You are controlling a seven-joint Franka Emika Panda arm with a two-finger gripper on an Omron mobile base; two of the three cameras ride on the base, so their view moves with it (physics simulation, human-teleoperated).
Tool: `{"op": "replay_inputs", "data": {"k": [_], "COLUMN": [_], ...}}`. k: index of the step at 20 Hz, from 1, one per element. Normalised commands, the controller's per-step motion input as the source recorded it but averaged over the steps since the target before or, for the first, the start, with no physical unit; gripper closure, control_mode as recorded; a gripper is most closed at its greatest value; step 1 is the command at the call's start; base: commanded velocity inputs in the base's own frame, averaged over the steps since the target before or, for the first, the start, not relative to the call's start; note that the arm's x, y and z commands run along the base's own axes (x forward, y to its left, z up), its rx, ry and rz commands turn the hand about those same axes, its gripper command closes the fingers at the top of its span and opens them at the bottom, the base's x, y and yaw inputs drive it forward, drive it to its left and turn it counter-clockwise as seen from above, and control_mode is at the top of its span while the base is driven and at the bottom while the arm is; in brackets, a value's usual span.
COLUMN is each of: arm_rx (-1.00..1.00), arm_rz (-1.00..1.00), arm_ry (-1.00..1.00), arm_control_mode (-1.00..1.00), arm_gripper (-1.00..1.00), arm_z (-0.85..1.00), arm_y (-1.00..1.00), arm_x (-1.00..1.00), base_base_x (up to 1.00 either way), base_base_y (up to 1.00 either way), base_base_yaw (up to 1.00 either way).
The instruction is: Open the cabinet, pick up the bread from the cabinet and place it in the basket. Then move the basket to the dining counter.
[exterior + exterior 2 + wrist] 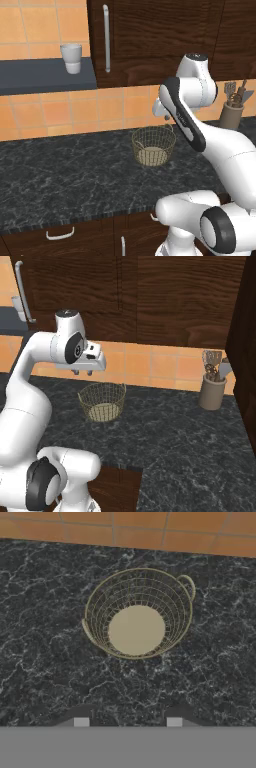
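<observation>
Fingers [82, 372] hang partly parted and empty above the wire basket [137, 613] mid-frame on the bench [50, 637]; it looks light and springy, best pinched at its rim.

Even, shadeless light falls on all three renderings, bright on the orange tiles [45, 112] and flat on the black counter [65, 175] (its veins stay crisp). No glare; soft pixel blur only, slightly coarser in the hand view.
</observation>
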Motion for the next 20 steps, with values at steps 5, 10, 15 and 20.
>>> {"op": "replay_inputs", "data": {"k": [5, 10, 15, 20], "arm_rx": [0.05, 0.06, -0.01, -0.03], "arm_rz": [-0.04, -0.03, -0.09, -0.07], "arm_ry": [-0.01, -0.13, -0.11, -0.15], "arm_control_mode": [-1.0, -1.0, -1.0, -1.0], "arm_gripper": [-1.0, -1.0, -1.0, -1.0], "arm_z": [0.04, 0.24, 0.64, 0.87], "arm_y": [0.16, 0.29, 0.48, 0.7], "arm_x": [-0.01, -0.03, -0.05, 0.0], "base_base_x": [0.0, 0.0, 0.0, 0.0], "base_base_y": [0.0, 0.0, 0.0, 0.0], "base_base_yaw": [0.0, 0.0, 0.0, 0.0]}}
